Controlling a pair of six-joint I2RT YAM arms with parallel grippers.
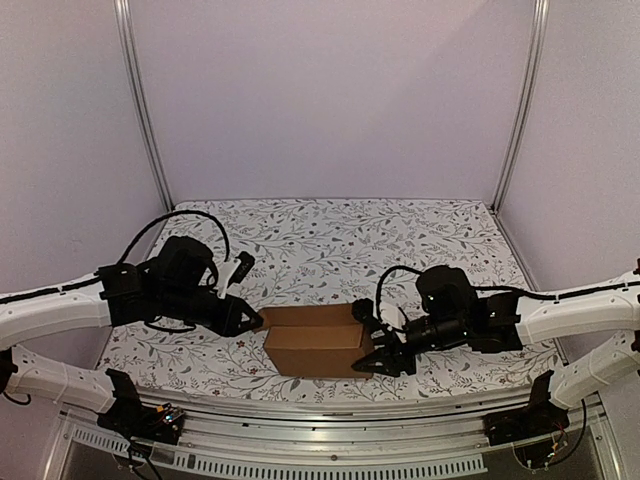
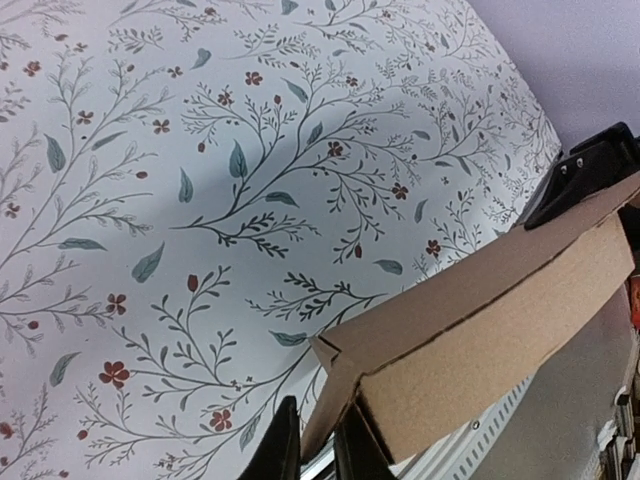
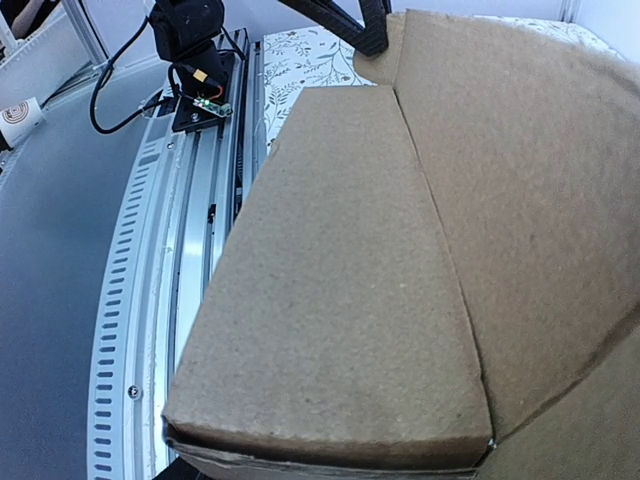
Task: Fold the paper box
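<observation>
The paper box (image 1: 315,340) is a small brown carton held up above the floral tablecloth near the front edge, between my two grippers. My left gripper (image 1: 256,320) is at its left end. In the left wrist view the two black fingers (image 2: 320,400) are pinched on a narrow end flap (image 2: 335,385) of the box (image 2: 500,320). My right gripper (image 1: 372,342) straddles the right end, one finger on each side. The right wrist view is filled by the box (image 3: 350,280), with its own fingers hidden. A black finger (image 2: 585,175) of the left gripper shows over the far end.
The floral tablecloth (image 1: 330,240) stretches behind the box to the back wall. A slotted metal rail (image 1: 320,410) runs along the near edge, close to the box's front side. Upright frame posts (image 1: 145,110) stand at the back corners.
</observation>
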